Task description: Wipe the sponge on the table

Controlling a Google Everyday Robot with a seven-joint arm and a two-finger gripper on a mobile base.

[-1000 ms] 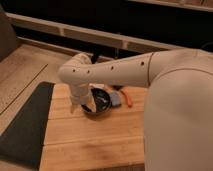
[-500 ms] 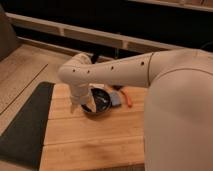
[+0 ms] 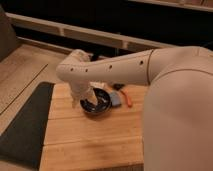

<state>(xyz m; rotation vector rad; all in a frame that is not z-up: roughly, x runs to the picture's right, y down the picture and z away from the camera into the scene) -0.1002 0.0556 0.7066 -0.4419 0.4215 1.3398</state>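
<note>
The sponge (image 3: 116,99) is a small blue pad lying flat on the light wooden table (image 3: 90,145), just right of a dark bowl (image 3: 98,104). My white arm reaches in from the right and bends down at the wrist. The gripper (image 3: 89,103) hangs over the left part of the bowl, its pale end low at the bowl's rim. It stands open, with nothing held in it. The sponge lies a short way to the gripper's right, apart from it.
A thin orange object (image 3: 127,99) lies right of the sponge. A dark mat (image 3: 25,125) lies along the table's left side. My bulky arm covers the table's right part. Dark shelving runs along the back.
</note>
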